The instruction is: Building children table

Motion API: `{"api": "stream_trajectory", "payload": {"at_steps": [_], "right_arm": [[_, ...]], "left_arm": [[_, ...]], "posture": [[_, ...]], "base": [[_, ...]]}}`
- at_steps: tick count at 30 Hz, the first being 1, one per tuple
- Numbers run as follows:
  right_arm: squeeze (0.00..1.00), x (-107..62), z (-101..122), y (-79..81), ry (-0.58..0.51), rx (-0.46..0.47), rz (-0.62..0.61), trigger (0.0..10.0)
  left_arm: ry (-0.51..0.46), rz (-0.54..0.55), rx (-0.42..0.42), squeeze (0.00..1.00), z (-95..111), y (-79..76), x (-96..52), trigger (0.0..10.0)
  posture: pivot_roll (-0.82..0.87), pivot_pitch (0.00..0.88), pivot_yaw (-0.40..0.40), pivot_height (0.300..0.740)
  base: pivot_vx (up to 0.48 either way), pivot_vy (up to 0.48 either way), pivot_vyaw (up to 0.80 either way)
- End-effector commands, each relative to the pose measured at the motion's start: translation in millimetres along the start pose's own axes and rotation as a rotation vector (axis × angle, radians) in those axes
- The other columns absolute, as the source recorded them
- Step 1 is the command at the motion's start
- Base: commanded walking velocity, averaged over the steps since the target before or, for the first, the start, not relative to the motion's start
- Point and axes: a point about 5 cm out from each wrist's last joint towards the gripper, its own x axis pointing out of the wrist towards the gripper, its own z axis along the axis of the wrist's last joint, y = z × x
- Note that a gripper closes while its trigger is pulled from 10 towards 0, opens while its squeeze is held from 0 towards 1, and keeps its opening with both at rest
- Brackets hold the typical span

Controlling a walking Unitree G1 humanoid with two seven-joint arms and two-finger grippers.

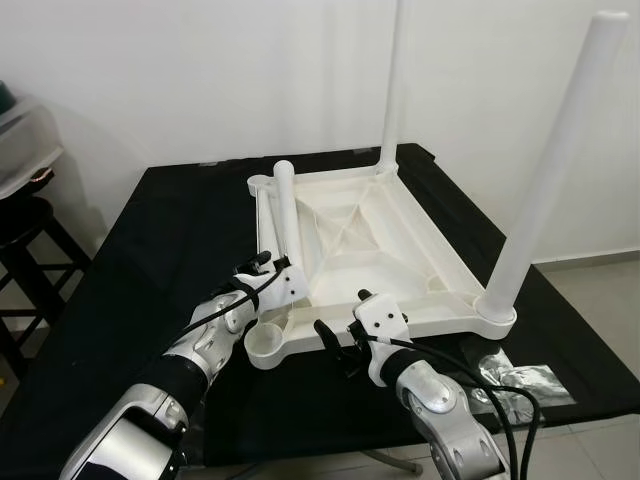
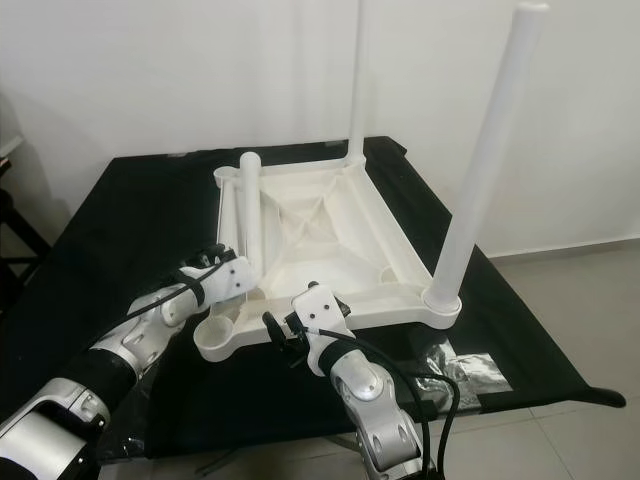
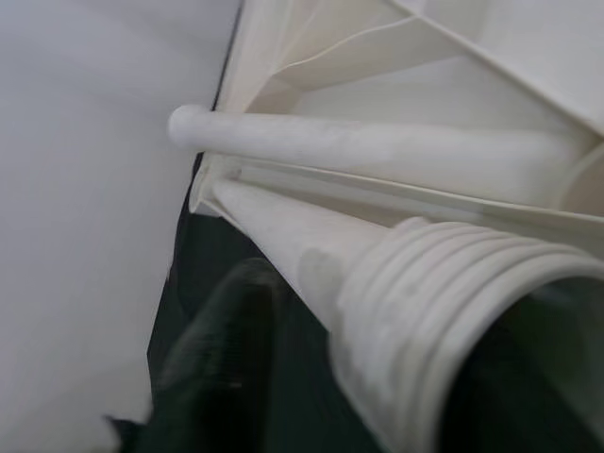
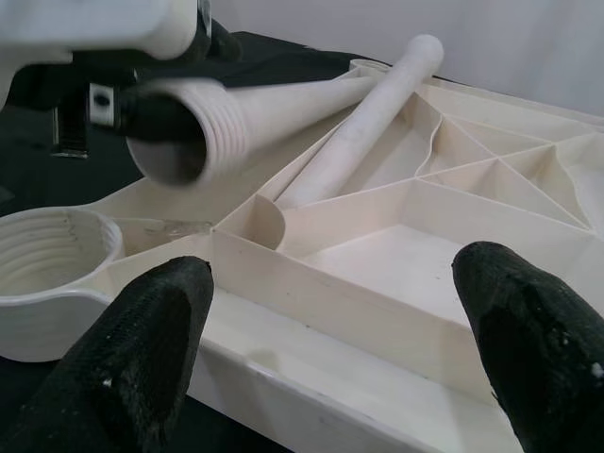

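A white children's tabletop lies upside down on the black table. Two white legs stand upright in its right-hand corners: one at the far corner, one at the near corner. My left gripper is shut on a third leg near its threaded end, which hovers over the left rim, beyond the empty near-left socket. A further leg lies loose inside the tabletop. My right gripper is open at the front rim, fingers apart with nothing between them.
A crumpled clear plastic bag lies on the black table's near right corner. A dark stool and a plastic container stand to the left of the table. A white wall is close behind; tiled floor lies to the right.
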Motion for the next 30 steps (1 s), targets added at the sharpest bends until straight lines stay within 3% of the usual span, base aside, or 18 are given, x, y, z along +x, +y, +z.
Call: {"api": "stream_trajectory", "payload": {"at_steps": [1, 11, 14, 16, 18, 19, 20, 21, 23, 25, 26, 27, 29, 30], "right_arm": [[0.00, 1.7, 0.5, 0.5, 0.005, 0.013, -0.002, 10.0], [0.00, 3.1, 3.1, -2.2, -0.004, 0.003, -0.011, 10.0], [0.00, 4.1, 8.2, -8.4, -0.027, 0.005, -0.029, 10.0], [0.00, 4.3, 10.0, -10.5, -0.035, 0.009, -0.036, 10.0], [0.00, 5.2, 20.1, -20.7, -0.082, 0.056, -0.063, 10.0], [0.00, 5.2, 20.1, -20.7, -0.082, 0.056, -0.063, 10.0], [0.00, 6.1, 28.7, -26.6, -0.124, 0.114, -0.075, 10.0], [0.00, 6.6, 32.8, -28.7, -0.145, 0.148, -0.077, 10.0], [0.00, 7.0, 35.1, -29.9, -0.157, 0.168, -0.077, 10.0], [0.00, 9.3, 46.3, -32.3, -0.216, 0.286, -0.056, 10.0], [0.00, 9.3, 46.3, -32.3, -0.216, 0.286, -0.056, 10.0], [0.00, 10.1, 50.2, -32.8, -0.237, 0.326, -0.045, 10.0], [0.00, 12.0, 64.6, -28.0, -0.317, 0.519, 0.062, 10.0], [0.00, 12.0, 64.6, -28.0, -0.317, 0.519, 0.062, 10.0]], "left_arm": [[0.043, 0.035, -0.021, 0.00, -11.4, 4.1, -2.7, 0.0], [0.035, 0.132, -0.100, 0.00, -17.8, 13.1, -9.5, 0.0], [0.014, 0.222, -0.204, 0.00, -23.1, 29.7, -17.4, 0.0], [0.008, 0.247, -0.229, 0.00, -24.9, 35.1, -20.0, 0.0], [-0.024, 0.361, -0.384, 0.00, -34.2, 61.4, -32.3, 0.0], [-0.024, 0.361, -0.384, 0.00, -34.2, 61.4, -32.3, 0.0], [-0.089, 0.434, -0.518, 0.00, -36.7, 82.6, -43.2, 0.0], [-0.130, 0.461, -0.572, 0.00, -37.4, 92.2, -48.5, 0.0], [-0.155, 0.475, -0.599, 0.00, -37.5, 97.2, -51.3, 0.0], [-0.283, 0.526, -0.840, 0.00, -40.2, 121.3, -66.4, 0.0], [-0.283, 0.526, -0.840, 0.00, -40.2, 121.3, -66.4, 0.0], [-0.340, 0.534, -0.922, 0.00, -41.1, 128.6, -72.1, 0.0], [-0.560, 0.464, -1.254, 0.00, -44.4, 143.0, -90.7, 0.0], [-0.560, 0.464, -1.254, 0.00, -44.4, 143.0, -90.7, 0.0]], "posture": [[-0.16, 0.000, 0.033, 0.740], [-0.16, 0.000, 0.038, 0.740], [-0.16, 0.000, 0.038, 0.740], [-0.16, 0.000, 0.038, 0.740], [-0.16, 0.000, 0.034, 0.740], [-0.16, 0.000, 0.034, 0.740], [-0.15, 0.000, 0.033, 0.740], [-0.15, 0.000, 0.032, 0.740], [-0.15, 0.000, 0.031, 0.740], [-0.14, 0.000, 0.029, 0.740], [-0.14, 0.000, 0.029, 0.740], [-0.14, 0.000, 0.029, 0.740], [-0.13, 0.000, 0.029, 0.740], [-0.13, 0.000, 0.029, 0.740]], "base": [[0.000, 0.000, 0.00], [0.000, 0.000, 0.00], [0.000, 0.000, 0.00], [0.000, 0.000, 0.00], [0.000, 0.000, 0.00], [0.000, 0.000, 0.00], [0.000, 0.000, 0.00], [0.000, 0.000, 0.00], [0.000, 0.000, 0.00], [0.000, 0.000, 0.00], [0.000, 0.000, 0.00], [0.000, 0.000, 0.00], [0.000, 0.000, 0.00], [0.000, 0.000, 0.00]]}}
